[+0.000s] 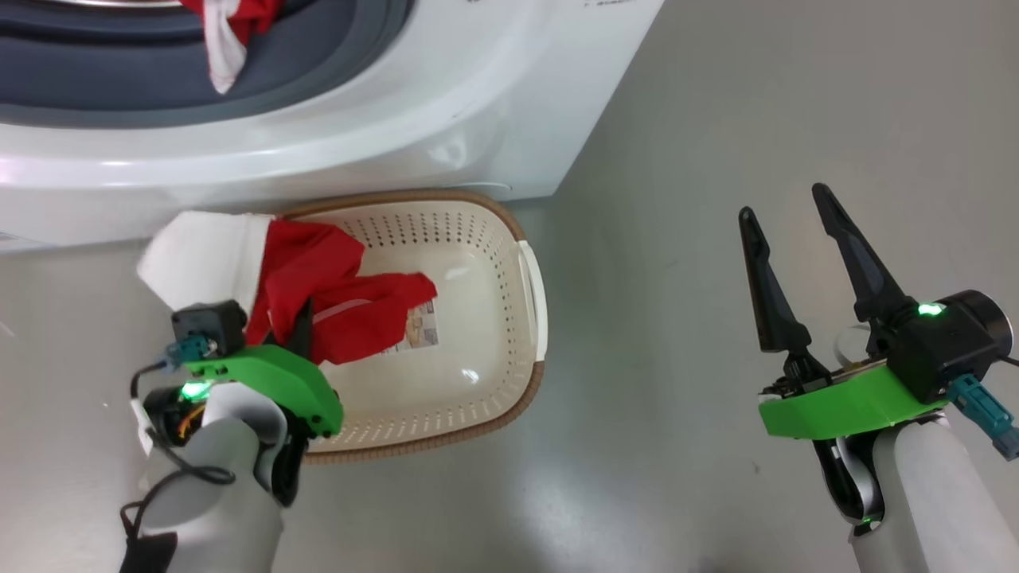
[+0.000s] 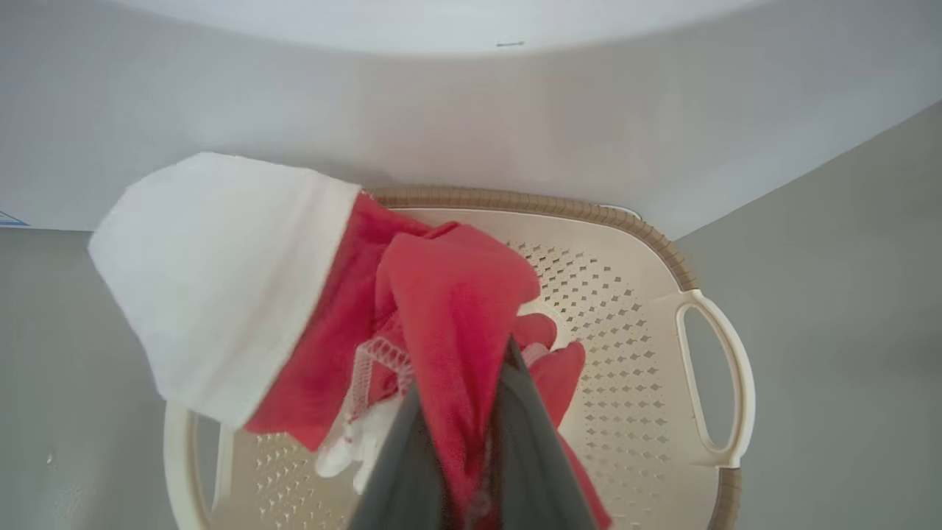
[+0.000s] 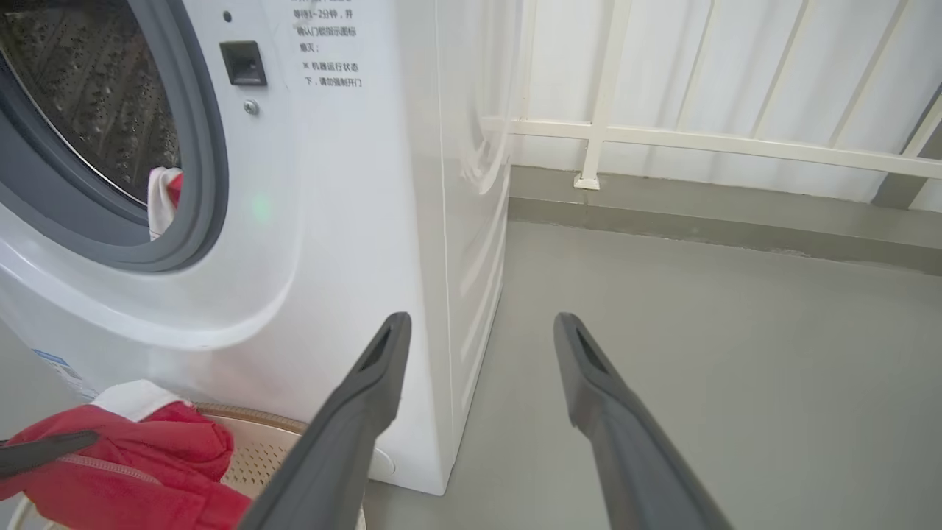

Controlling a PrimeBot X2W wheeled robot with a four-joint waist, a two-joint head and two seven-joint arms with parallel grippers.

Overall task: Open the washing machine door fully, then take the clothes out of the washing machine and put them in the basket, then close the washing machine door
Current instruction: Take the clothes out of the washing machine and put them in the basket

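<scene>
Grey floor: basket lengthwise along the washing machine, left end effector pinching red garment, right end effector spread.

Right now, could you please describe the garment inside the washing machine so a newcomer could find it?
Start at the white washing machine and its grey gasket. A red-and-white garment drapes from the drum onto that gasket. The other red garment is down at the basket.

White washing machine stands open-mouthed, a red-and-white cloth spilling from its round opening. Right in front sits the cream perforated basket, brown-rimmed, a red-and-white garment hanging over its left end.
</scene>
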